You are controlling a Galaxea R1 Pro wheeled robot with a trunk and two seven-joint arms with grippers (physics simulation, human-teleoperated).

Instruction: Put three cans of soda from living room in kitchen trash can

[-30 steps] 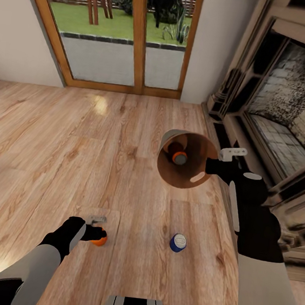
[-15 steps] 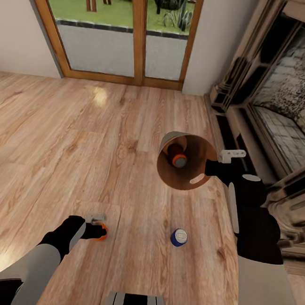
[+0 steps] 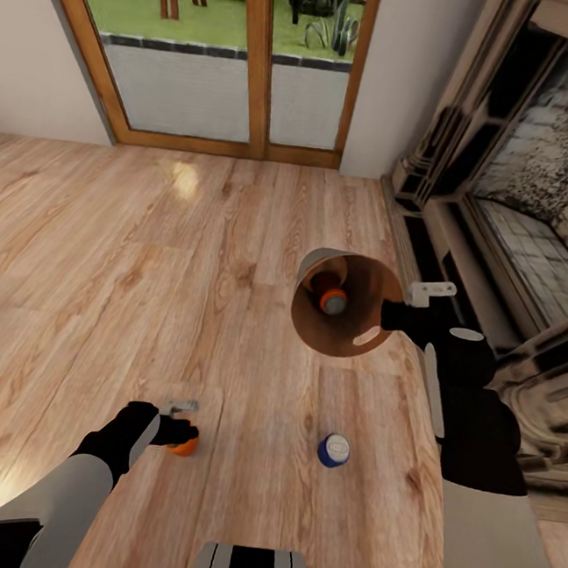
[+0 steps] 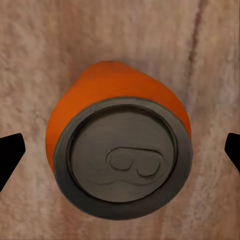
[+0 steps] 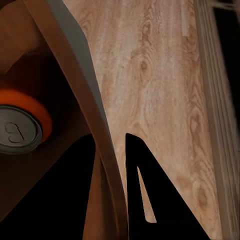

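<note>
- Left arm: the left gripper [image 3: 181,432] hangs low over the wooden floor [image 3: 99,281], right at an orange can [image 3: 183,445] that stands upright on the boards. In the left wrist view the can's silver top [image 4: 122,159] faces the camera, and the two dark fingertips [image 4: 10,155] sit wide on either side of it, clear of the orange wall. So the jaws are open and the can lies between them, not yet held.
- Handling, as a judgement: the can is light, stiff and smooth-sided, so it may slip or tip. The best hold looks to be across the round body, below the top rim, squeezed evenly.
- Middle: a blue can [image 3: 333,450] stands upright on the floor, well apart from both grippers.
- Right arm: the right gripper [image 3: 392,315] holds the trash can [image 3: 362,333] tilted, its mouth turned towards the head camera. In the right wrist view the dark fingers [image 5: 142,200] sit on either side of the rim wall [image 5: 90,100], closed on it.
- Inside the bin lies a second orange can [image 3: 329,296], against the brown-orange wall.
</note>
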